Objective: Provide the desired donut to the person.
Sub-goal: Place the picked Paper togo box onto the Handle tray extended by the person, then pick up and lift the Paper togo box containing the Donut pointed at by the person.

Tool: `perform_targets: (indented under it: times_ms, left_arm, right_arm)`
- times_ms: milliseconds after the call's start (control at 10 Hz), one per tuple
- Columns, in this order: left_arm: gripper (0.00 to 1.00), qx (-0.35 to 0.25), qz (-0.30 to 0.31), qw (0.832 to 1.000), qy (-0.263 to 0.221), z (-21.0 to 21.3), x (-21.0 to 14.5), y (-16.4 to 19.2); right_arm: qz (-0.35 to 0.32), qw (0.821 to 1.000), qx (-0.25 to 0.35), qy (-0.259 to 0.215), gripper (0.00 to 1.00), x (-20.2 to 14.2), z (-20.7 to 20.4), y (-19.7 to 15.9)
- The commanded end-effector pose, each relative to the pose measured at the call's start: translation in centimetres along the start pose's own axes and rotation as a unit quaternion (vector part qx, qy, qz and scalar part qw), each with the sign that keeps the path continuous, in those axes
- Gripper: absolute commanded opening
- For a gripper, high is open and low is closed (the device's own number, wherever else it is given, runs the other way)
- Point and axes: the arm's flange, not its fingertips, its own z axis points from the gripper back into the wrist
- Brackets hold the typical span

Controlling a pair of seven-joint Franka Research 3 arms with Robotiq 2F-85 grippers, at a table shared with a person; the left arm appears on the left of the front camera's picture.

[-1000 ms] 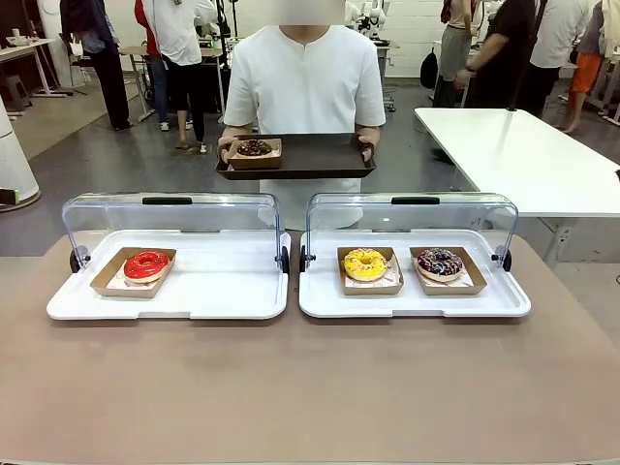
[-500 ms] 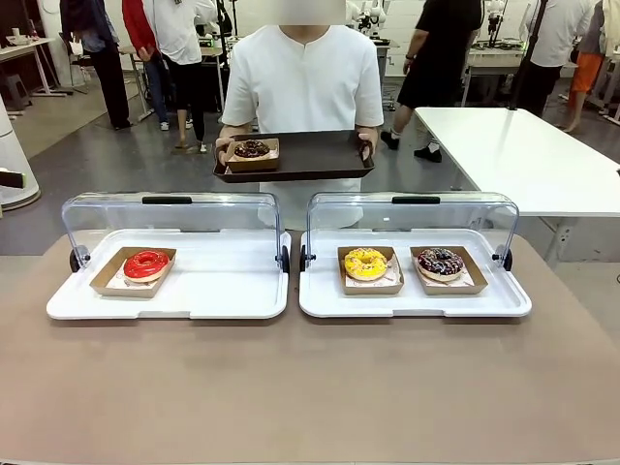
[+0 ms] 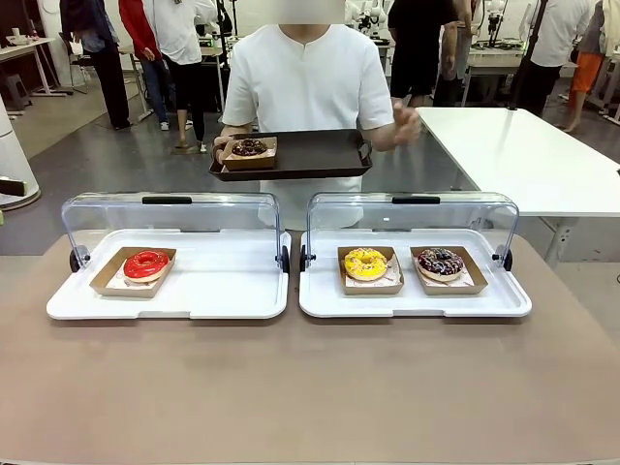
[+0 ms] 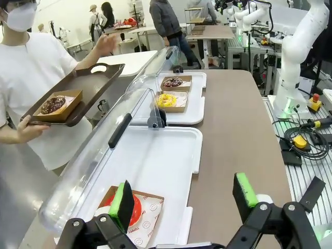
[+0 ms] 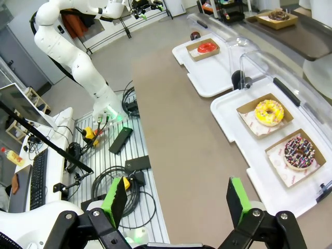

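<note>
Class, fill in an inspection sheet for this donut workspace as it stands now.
Surface: brown table holds left display tray and right display tray, lids open.
Job's things: red donut, yellow donut, sprinkled donut in them; person holds dark tray with chocolate donut.
Clutter: nothing seen.
Tools: left tool and right tool open, empty.
Cables: cables coiled beside the table.
Surroundings: bystanders, white table.

Front faces person (image 3: 306, 92), wrists overlook trays (image 5: 226, 117)

The right gripper (image 5: 176, 197) is hanging above the brown table (image 5: 176, 129), fingers spread apart. A yellow donut (image 5: 269, 112) and a sprinkled chocolate donut (image 5: 299, 152) are sitting in the near white tray (image 5: 228, 129), and a red donut (image 5: 207, 47) is lying farther off.
</note>
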Motion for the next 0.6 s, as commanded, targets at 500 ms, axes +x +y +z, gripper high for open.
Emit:
perform_targets:
  times_ms: [500]
  left_arm:
    - [1.0,-0.001,-0.004,1.0,-0.006,0.22,0.13,-0.1]
  right_arm:
    - [0.001,1.0,0.004,-0.006,1.0,0.06,0.02,0.06]
